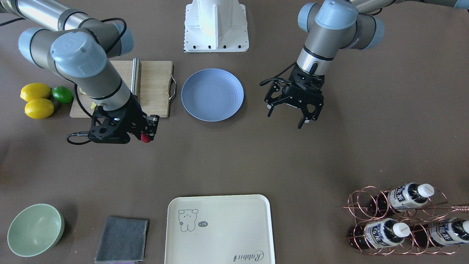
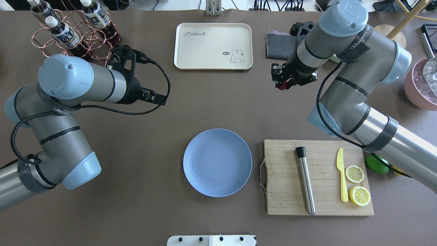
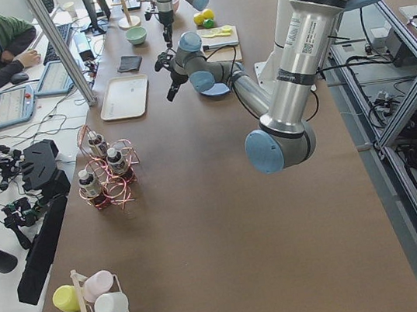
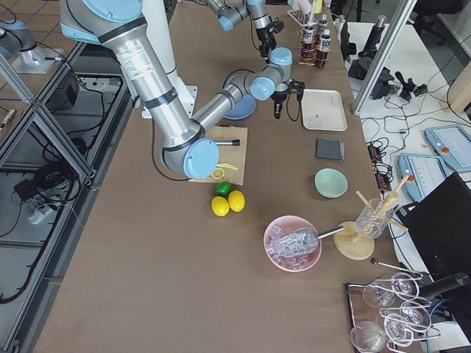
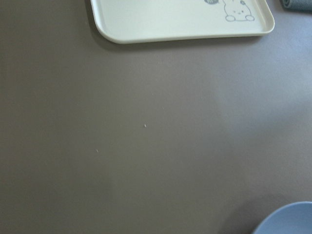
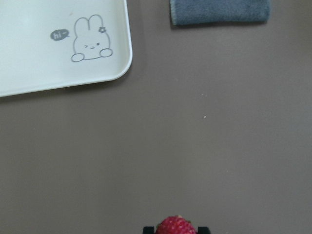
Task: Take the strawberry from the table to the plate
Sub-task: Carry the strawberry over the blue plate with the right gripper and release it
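Note:
The small dark red strawberry [image 1: 145, 138] is pinched between the fingertips of my right gripper [image 1: 147, 134], which is shut on it above the grey-brown table [image 1: 256, 157]. The overhead view shows the berry [image 2: 281, 86] in that gripper [image 2: 284, 84], between the cream tray and the cutting board. It peeks in at the bottom edge of the right wrist view [image 6: 176, 226]. The light-blue plate [image 1: 212, 94] [image 2: 217, 162] lies empty at the table's middle, apart from both grippers. My left gripper [image 1: 293, 116] [image 2: 157, 97] hangs open and empty beside the plate.
A wooden cutting board [image 2: 286, 201] holds a metal rod [image 2: 305, 179], a yellow knife [image 2: 341, 177] and lemon slices [image 2: 359, 195]. Lemons [image 1: 35, 91] and a lime [image 1: 62, 94] lie beyond it. A cream tray [image 2: 213, 46], grey cloth [image 1: 122, 239], green bowl [image 1: 34, 229] and bottle rack [image 1: 403, 220] line the far edge.

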Controlling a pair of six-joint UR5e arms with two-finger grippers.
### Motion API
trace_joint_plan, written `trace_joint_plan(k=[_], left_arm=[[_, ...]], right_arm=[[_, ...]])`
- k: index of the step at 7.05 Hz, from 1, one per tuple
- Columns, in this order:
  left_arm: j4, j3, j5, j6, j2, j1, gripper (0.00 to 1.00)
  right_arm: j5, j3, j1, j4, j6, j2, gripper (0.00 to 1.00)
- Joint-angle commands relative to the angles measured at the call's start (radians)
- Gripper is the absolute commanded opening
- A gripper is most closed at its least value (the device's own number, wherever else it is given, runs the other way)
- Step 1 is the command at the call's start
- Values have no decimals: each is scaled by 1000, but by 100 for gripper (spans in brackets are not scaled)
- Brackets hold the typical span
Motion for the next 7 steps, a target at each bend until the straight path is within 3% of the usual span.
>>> trace_joint_plan(k=[1,2,3,5,7], left_arm=[[5,7,-1,22,27,-31,98],[8,4,-39,20,85,-57,98],[28,6,-161,31,148,-121,98],[77,-2,-213,267,233,-211,98],[227,-22,-268,410,256,-330,98]], right_arm=[[-108,48,-119,-90,39,58,0],[-165,46,-176,-90,41,66,0],[-215,45,-238,-90,62,81,0],[-294,34,-329,-82,82,102,0],[-315,7,-359,-78,79,117,0]])
